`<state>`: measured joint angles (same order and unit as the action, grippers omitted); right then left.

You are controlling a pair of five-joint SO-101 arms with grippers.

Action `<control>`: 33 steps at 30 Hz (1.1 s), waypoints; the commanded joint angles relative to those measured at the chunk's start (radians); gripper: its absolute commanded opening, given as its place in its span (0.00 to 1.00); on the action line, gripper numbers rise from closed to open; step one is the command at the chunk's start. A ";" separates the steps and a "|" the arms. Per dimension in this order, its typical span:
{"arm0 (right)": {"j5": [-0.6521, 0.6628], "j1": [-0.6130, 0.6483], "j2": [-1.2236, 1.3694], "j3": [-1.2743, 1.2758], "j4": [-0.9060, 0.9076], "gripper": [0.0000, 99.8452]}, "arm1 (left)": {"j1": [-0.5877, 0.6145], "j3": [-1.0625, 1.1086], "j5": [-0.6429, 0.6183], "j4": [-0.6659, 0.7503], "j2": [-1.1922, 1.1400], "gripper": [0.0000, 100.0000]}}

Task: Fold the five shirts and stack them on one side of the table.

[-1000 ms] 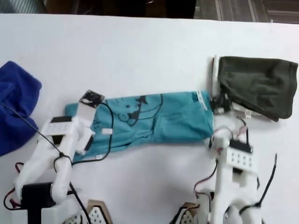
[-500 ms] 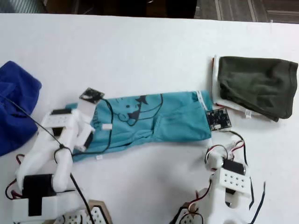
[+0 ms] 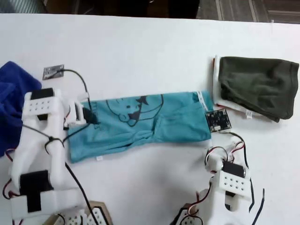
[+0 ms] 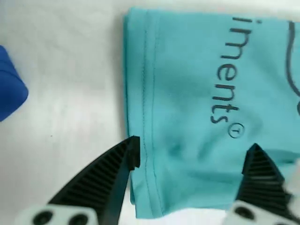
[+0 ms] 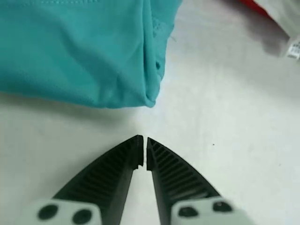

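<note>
A teal shirt (image 3: 145,123) with a dark print lies folded into a long strip across the middle of the table. My left gripper (image 3: 88,115) is at its left end, open, with its fingers astride the hemmed edge of the teal shirt (image 4: 187,93) and nothing held in the gripper (image 4: 194,152). My right gripper (image 5: 144,140) is shut and empty, just off the right corner of the teal shirt (image 5: 84,47), over bare table. At the right a dark green folded shirt (image 3: 258,86) rests on a white one (image 3: 216,79). A blue shirt (image 3: 11,96) lies crumpled at the left edge.
The white table (image 3: 150,51) is bare along its far half. A corner of the blue shirt (image 4: 9,93) lies beside my left gripper. White cloth with a red part (image 5: 281,18) lies beyond my right gripper. Cables trail from both arms near the front edge.
My left arm has swung left and away from the front. The right arm has drawn back from beside the green stack toward the front edge.
</note>
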<state>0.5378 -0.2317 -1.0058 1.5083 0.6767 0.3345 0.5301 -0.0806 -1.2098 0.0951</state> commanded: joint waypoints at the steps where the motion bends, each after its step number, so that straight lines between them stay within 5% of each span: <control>1: -0.008 0.008 -0.024 -0.003 -0.013 0.02 | 0.051 -0.051 -0.011 0.044 -0.080 0.37; 14: -0.008 0.008 -0.024 -0.003 -0.015 0.02 | 0.101 -0.309 0.104 0.006 -0.479 0.36; 18: -0.008 0.008 -0.024 -0.003 -0.015 0.02 | 0.086 -0.325 0.192 -0.017 -0.502 0.26; 23: -0.008 0.008 -0.024 -0.003 -0.016 0.02 | 0.048 -0.344 0.285 -0.038 -0.509 0.02; 33: -0.008 0.008 -0.024 -0.003 -0.016 0.02 | 0.164 -0.430 0.239 -0.048 -0.502 0.03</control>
<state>0.5378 -0.2317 -1.0058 1.5083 0.6767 0.4005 0.1496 0.1680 -1.2497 -0.4127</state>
